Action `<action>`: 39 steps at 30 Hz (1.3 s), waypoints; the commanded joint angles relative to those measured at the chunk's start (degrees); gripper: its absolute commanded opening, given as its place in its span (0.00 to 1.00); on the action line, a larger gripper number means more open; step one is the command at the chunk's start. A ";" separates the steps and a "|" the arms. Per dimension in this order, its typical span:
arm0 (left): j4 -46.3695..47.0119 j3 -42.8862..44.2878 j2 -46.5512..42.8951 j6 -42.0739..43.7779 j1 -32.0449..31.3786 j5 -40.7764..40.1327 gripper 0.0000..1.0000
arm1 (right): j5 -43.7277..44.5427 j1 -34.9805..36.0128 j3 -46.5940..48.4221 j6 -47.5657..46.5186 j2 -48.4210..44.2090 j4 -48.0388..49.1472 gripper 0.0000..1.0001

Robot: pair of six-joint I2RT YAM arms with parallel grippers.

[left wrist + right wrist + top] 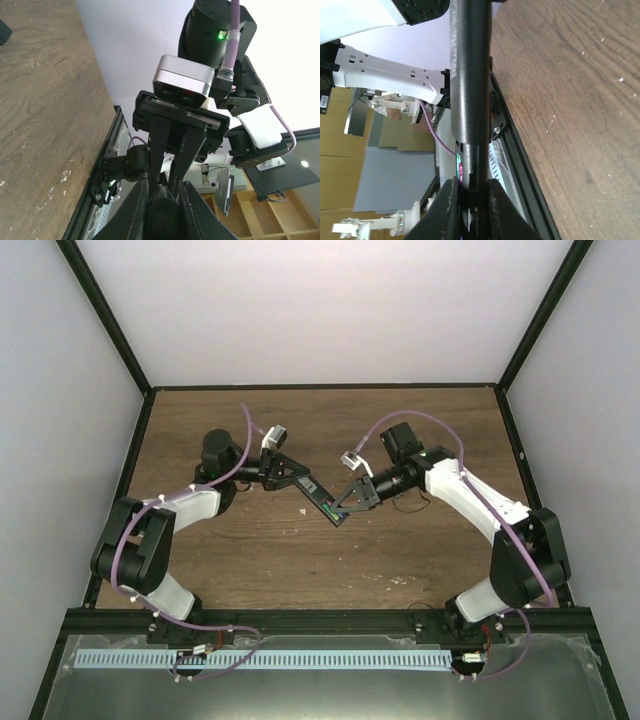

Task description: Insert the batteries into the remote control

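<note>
The black remote control (pixel 322 496) is held above the table between both grippers. My left gripper (pixel 310 486) is shut on its far end, which shows as a rounded black tip (pixel 162 212) between my fingers (pixel 131 210). My right gripper (pixel 343 508) is shut on its near end. In the right wrist view the remote (pixel 470 75) runs straight up from my gripper (pixel 471 189). A green and a purple-pink battery (pixel 460 167) sit side by side in its open compartment just above my fingers (pixel 445 210). A green speck of them shows in the top view (pixel 331 505).
The brown wooden table (pixel 300 560) has a black frame rail (pixel 330 615) along its near edge and white walls on three sides. Purple cables loop off both arms (pixel 245 440).
</note>
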 commanded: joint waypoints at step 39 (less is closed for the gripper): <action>-62.33 14.67 -4.20 49.18 0.01 -14.95 0.00 | 63.73 -17.28 -3.52 -7.18 9.62 12.84 0.56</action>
